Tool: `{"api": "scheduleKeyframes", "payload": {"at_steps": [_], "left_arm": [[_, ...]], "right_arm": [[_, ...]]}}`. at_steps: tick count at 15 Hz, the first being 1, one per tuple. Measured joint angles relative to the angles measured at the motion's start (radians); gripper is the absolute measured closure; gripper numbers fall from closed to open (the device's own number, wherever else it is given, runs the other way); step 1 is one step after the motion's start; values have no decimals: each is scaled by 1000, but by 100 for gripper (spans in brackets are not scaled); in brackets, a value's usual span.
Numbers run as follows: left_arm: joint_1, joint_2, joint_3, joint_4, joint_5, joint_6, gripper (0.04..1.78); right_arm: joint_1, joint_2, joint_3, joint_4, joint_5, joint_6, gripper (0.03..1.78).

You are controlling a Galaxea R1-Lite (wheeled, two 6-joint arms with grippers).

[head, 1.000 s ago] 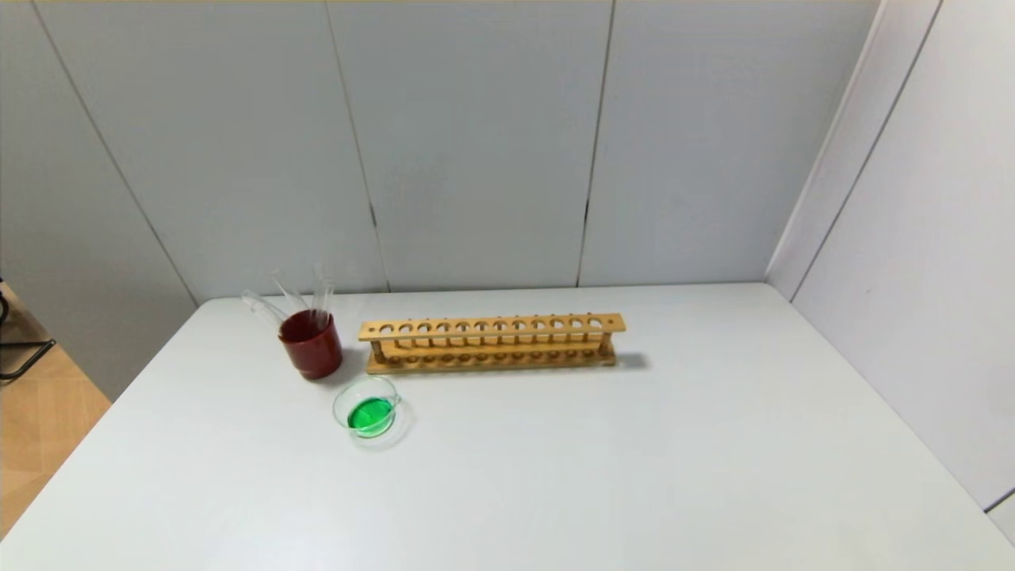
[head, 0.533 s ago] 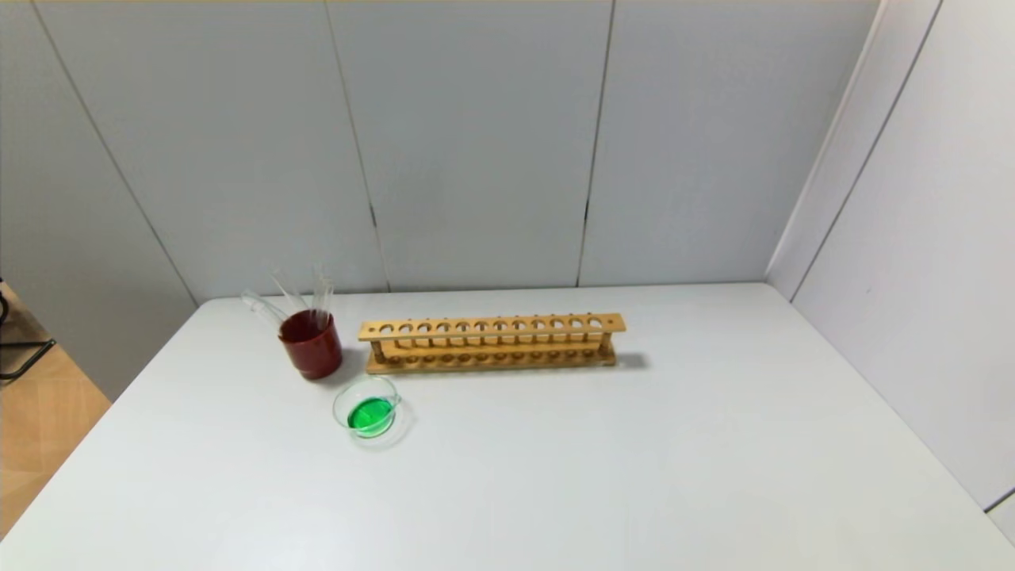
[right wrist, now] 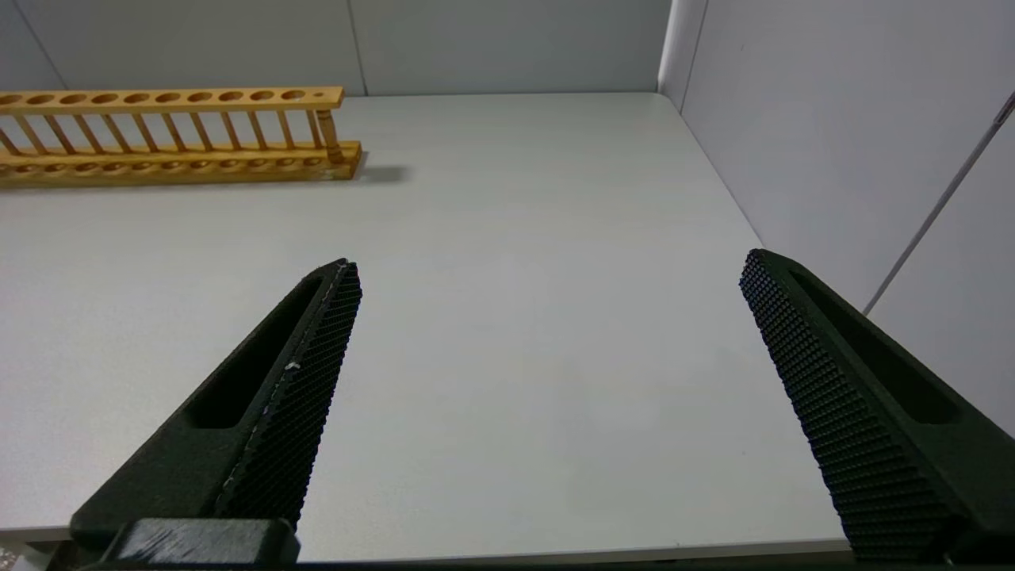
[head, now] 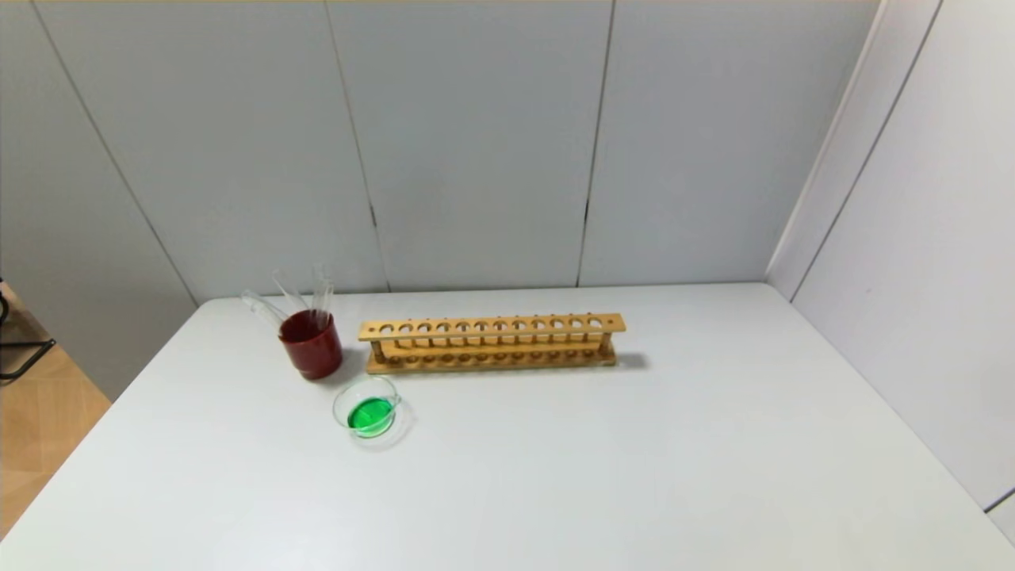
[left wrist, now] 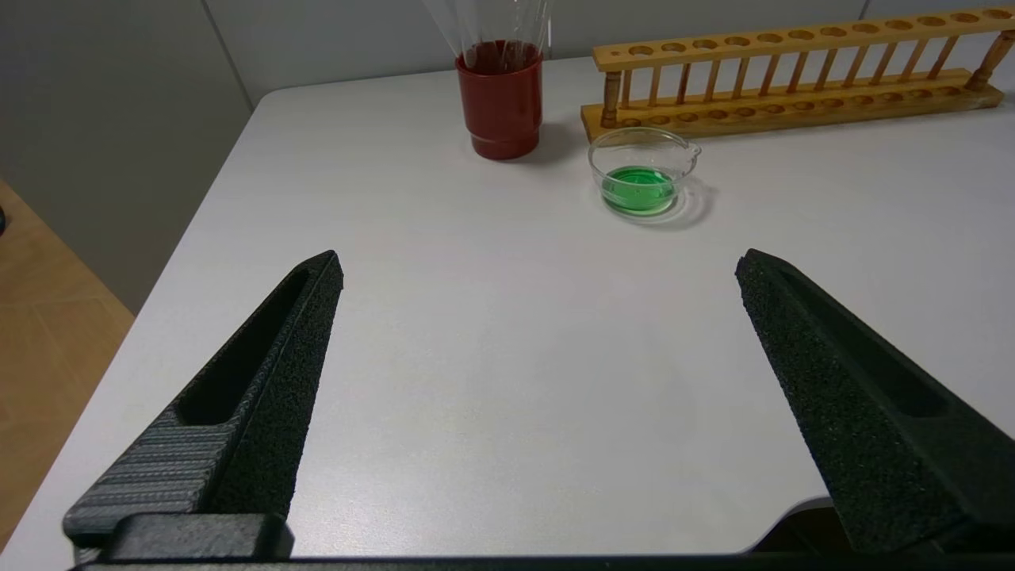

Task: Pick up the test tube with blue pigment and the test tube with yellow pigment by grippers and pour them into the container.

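Clear tubes (head: 295, 295) lean in the dark red cup (head: 311, 344) on the left of the worktop (head: 634, 460); just in front sits the container (head: 369, 409), holding green liquid; the wooden rack (head: 492, 342) stands beside the cup. Left end effector (left wrist: 539, 266) hovers well above the table at the near edge, fingers spread; right end effector (right wrist: 551, 270) likewise, spread and holding nothing.

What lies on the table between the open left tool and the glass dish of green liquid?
Nothing: in the left wrist view only bare white table separates the left tool from the glass dish.
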Motion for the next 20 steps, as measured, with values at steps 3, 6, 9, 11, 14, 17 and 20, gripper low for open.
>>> {"api": "scheduleKeyframes", "payload": {"at_steps": [3, 6, 9, 11, 14, 17, 20], "left_arm": [[0, 0, 0, 0, 0, 0, 7], [0, 0, 0, 0, 0, 0, 7], [0, 0, 0, 0, 0, 0, 7], [0, 0, 0, 0, 0, 0, 7], [0, 0, 0, 0, 0, 0, 7], [0, 0, 0, 0, 0, 0, 7], [0, 0, 0, 0, 0, 0, 7]], "right_arm": [[0, 0, 0, 0, -1, 0, 6], [0, 0, 0, 2, -1, 0, 6], [0, 0, 0, 2, 0, -1, 6], [0, 0, 0, 2, -1, -1, 6], [0, 0, 0, 0, 0, 0, 6], [0, 0, 0, 4, 1, -13, 6], [0, 0, 0, 4, 0, -12, 6]]}}
